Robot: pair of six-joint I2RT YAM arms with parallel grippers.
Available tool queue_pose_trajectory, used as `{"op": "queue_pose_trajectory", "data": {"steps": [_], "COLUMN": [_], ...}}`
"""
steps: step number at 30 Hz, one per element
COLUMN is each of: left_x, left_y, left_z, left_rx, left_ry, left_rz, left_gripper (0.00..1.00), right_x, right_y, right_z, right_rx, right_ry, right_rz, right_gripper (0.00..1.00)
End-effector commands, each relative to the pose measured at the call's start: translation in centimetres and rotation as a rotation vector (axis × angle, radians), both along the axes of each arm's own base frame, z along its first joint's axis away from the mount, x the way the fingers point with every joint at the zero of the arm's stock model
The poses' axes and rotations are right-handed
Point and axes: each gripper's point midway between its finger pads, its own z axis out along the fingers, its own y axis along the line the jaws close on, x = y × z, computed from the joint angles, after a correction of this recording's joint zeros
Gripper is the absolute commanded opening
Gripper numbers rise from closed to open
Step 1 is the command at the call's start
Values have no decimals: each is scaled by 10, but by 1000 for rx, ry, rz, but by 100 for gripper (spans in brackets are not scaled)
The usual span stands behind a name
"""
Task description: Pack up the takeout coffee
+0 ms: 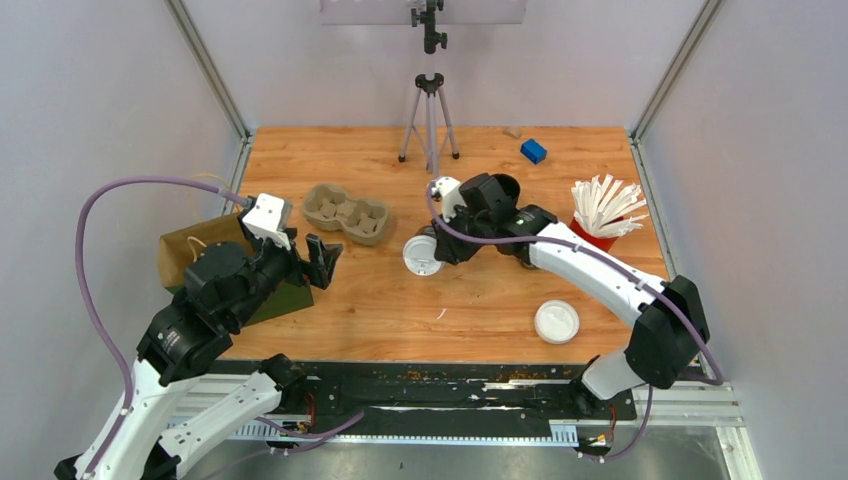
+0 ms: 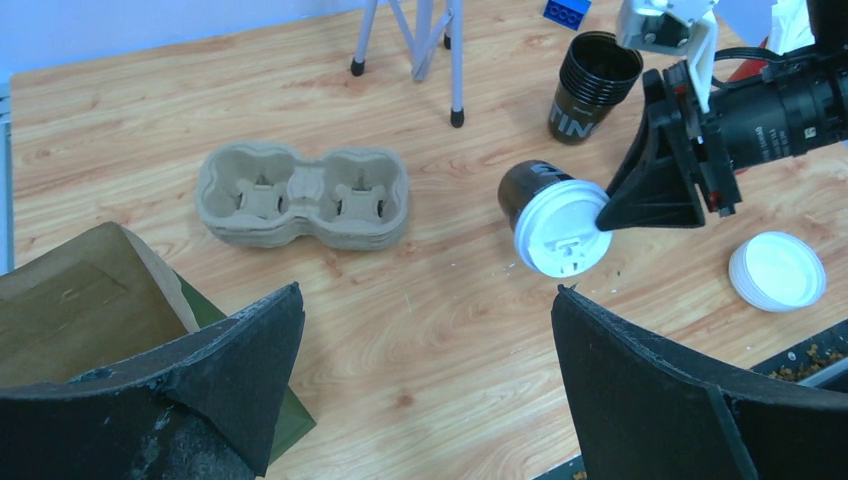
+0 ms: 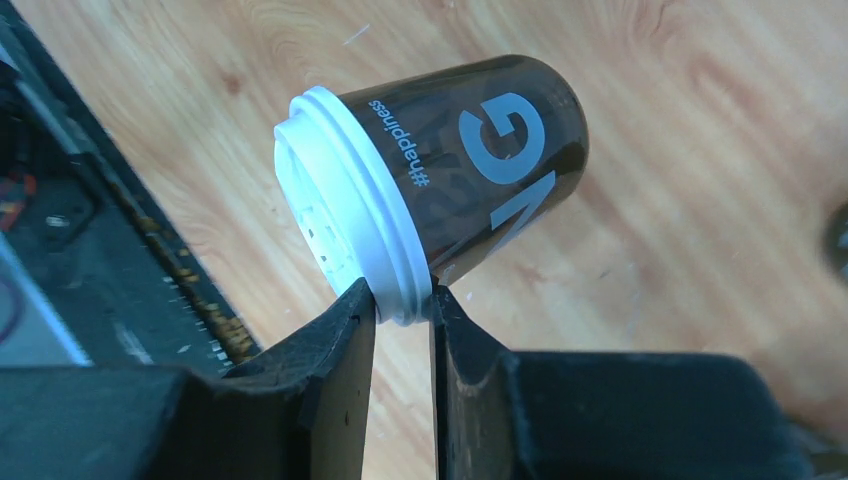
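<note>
Takeout coffee cup (image 1: 422, 255) is tilted at the centre of the top view, its white lid (image 3: 345, 215) rim pinched in our right pincer (image 3: 400, 300). Our left pincer (image 2: 425, 300) gapes empty. We judge it light and crushable, with a lid that may pop, so the body is the safer hold.

The left arm (image 1: 195, 325), white and black with a lilac cable looped over it, rises from the near left and bends toward the far right. The left gripper (image 2: 428, 293) has its two black padded fingers spread wide, with nothing between them. The right arm (image 1: 590, 268) climbs from the near right and reaches leftward to the middle. The right gripper (image 3: 402, 300) has its black fingers drawn close, pinching the rim of the round white plastic lid (image 3: 340, 230) on a tilted small dark brown-black paper cup (image 3: 480, 170).
</note>
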Motion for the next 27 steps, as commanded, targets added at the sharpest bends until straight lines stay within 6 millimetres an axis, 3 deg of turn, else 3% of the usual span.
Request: {"op": "queue_pose_trajectory", "data": {"steps": [1, 10, 19, 27], "left_x": [-4, -5, -5, -4], "left_y": [-1, -4, -6, -5], "left_z": [21, 19, 16, 15], "left_rx": [-48, -77, -85, -80], "left_ry": [-40, -28, -17, -16], "left_rz": [-13, -20, -21, -13], "left_gripper": [100, 100, 100, 100], "right_x": [-22, -1, 23, 32], "right_y": [-22, -82, -101, -107], "right_z": [-4, -18, -31, -42], "right_rx": [141, 256, 272, 289], "right_ry": [321, 423, 455, 499], "right_rz": [-195, -439, -509, -548], "right_gripper": [19, 19, 19, 19]}}
